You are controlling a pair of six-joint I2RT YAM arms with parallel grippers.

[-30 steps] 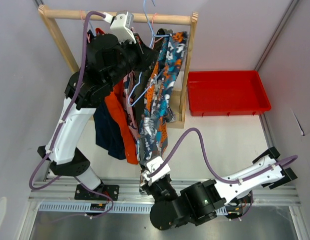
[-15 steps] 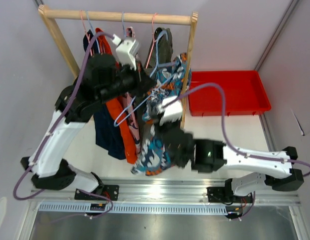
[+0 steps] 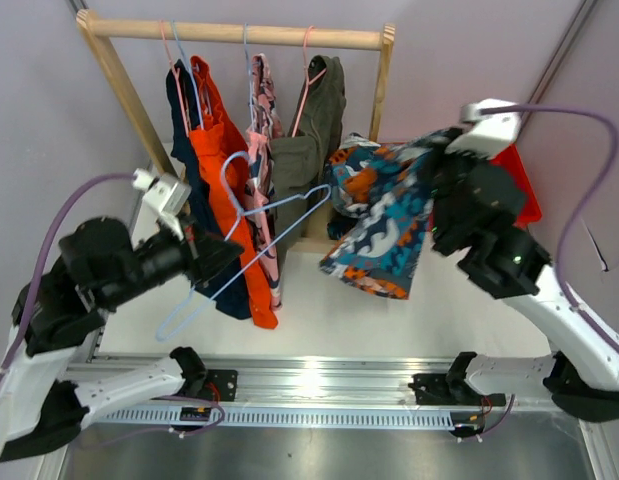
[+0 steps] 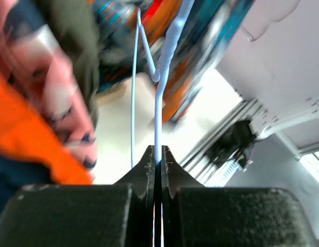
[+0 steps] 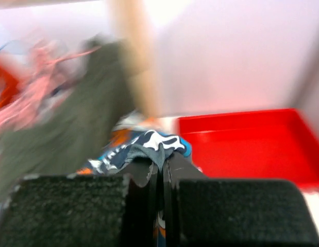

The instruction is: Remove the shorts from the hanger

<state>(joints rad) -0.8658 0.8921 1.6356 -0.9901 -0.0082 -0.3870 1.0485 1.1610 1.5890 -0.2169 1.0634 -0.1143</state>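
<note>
Hung shorts on rack at rear, tray to its right

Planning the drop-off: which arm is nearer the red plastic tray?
Right. The right arm reaches over the red plastic tray, holding navy floral shorts; the left arm is far left, by the wooden rack.

black-and-white arms, purple cables, black fingers.

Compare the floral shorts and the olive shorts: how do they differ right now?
The floral shorts are off the rail, pinched in the right gripper; the olive shorts hang from it on a pink hanger. The floral shorts are navy with an orange, teal and white print; the olive shorts are plain. The floral shorts drape sideways in the air; the olive shorts hang straight down. Both are soft cloth.
</note>
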